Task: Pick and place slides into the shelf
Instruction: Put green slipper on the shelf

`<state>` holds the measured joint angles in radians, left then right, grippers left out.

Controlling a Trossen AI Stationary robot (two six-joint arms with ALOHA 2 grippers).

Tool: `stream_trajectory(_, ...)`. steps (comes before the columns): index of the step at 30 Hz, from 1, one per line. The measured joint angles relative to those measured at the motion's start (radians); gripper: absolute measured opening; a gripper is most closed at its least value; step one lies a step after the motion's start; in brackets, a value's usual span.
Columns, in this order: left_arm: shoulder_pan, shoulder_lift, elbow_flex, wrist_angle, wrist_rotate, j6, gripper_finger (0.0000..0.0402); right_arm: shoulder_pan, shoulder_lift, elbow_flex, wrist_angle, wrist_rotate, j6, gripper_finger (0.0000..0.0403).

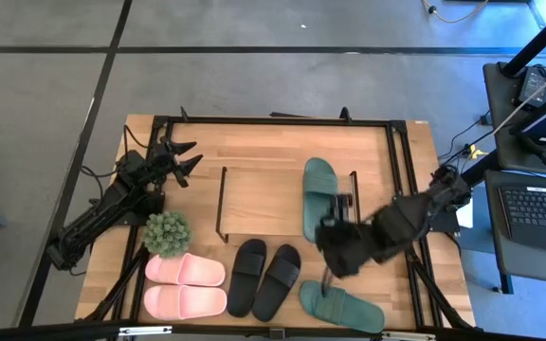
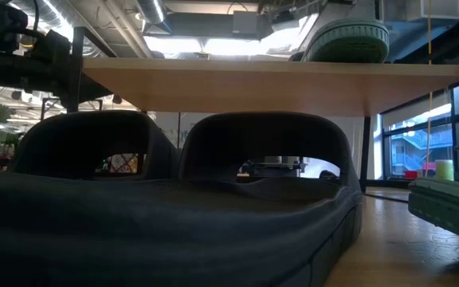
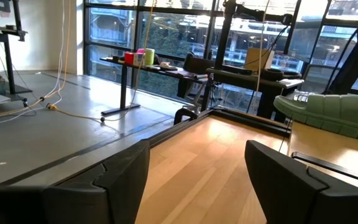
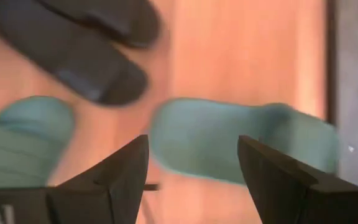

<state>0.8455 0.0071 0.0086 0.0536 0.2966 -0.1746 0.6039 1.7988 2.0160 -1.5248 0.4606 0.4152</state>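
One dark green slide (image 1: 318,194) lies sole down on the shelf's wooden top board (image 1: 259,201), at its right end; it also shows in the low view (image 2: 347,40) and the left wrist view (image 3: 328,112). The other dark green slide (image 1: 341,305) lies on the table near the front edge. My right gripper (image 1: 333,263) hangs open and empty above the table between the two, with that slide (image 4: 241,143) below its fingers. The black pair (image 1: 263,278) and the pink pair (image 1: 185,284) lie side by side near the front. My left gripper (image 1: 186,161) is open and empty at the far left.
A small potted plant (image 1: 166,232) stands on the table left of the shelf, just behind the pink slides. The table's black frame (image 1: 273,120) runs along its edges. A desk with a keyboard (image 1: 538,210) stands off the table's right side.
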Motion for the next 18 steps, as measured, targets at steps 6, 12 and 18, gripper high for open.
stream_trajectory(6,0.0,0.0,0.0,0.0,0.0,0.0,0.0255,0.159,0.0,-0.196,0.192,-0.014,0.027,0.0246)
stream_trajectory(12,0.0,0.0,0.0,0.0,0.0,0.0,0.0255,0.29,0.002,-0.454,0.418,-0.014,0.055,0.0246)
stream_trajectory(18,0.0,0.0,0.0,0.0,0.0,0.0,0.0255,0.371,0.002,-0.583,0.656,-0.014,0.161,0.0246)
